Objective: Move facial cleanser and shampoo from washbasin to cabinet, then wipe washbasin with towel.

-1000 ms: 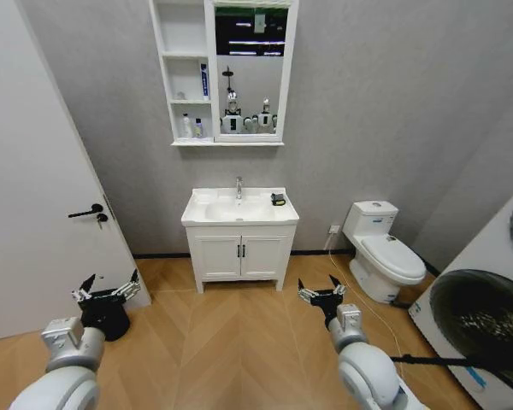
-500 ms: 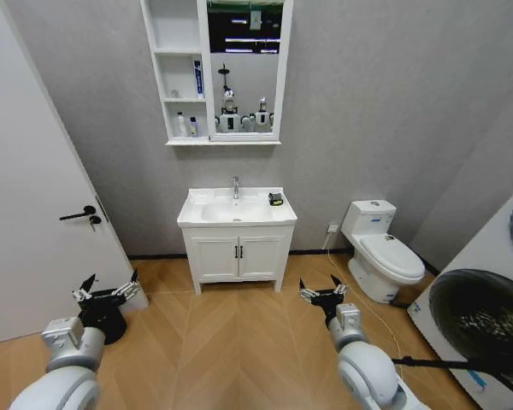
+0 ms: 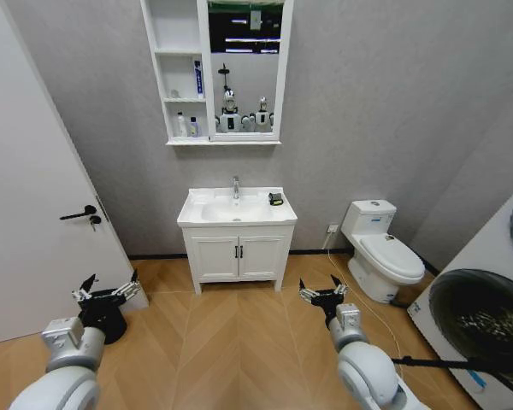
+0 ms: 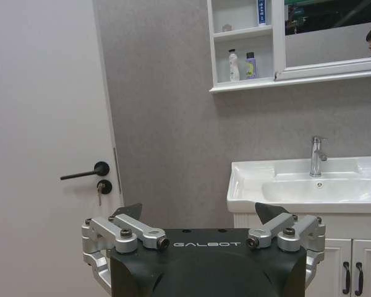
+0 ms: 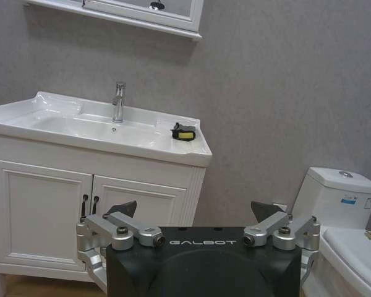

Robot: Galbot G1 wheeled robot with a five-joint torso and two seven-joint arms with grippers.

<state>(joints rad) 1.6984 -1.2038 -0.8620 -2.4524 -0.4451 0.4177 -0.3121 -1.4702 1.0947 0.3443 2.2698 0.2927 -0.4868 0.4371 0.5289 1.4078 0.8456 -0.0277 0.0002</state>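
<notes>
Both grippers, left [image 3: 108,293] and right [image 3: 322,293], hang spread and empty, well apart from the washbasin [image 3: 237,209]. Bottles apparently already sit in the cabinet [image 3: 179,73], so wiping is likely next: approach and grasp the towel [image 3: 276,199].

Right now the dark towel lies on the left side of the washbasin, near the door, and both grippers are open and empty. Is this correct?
Not quite. The towel lies on the right side of the washbasin, the side toward the toilet, as the head view shows. The rest holds: the left gripper and the right gripper are open and empty.
</notes>
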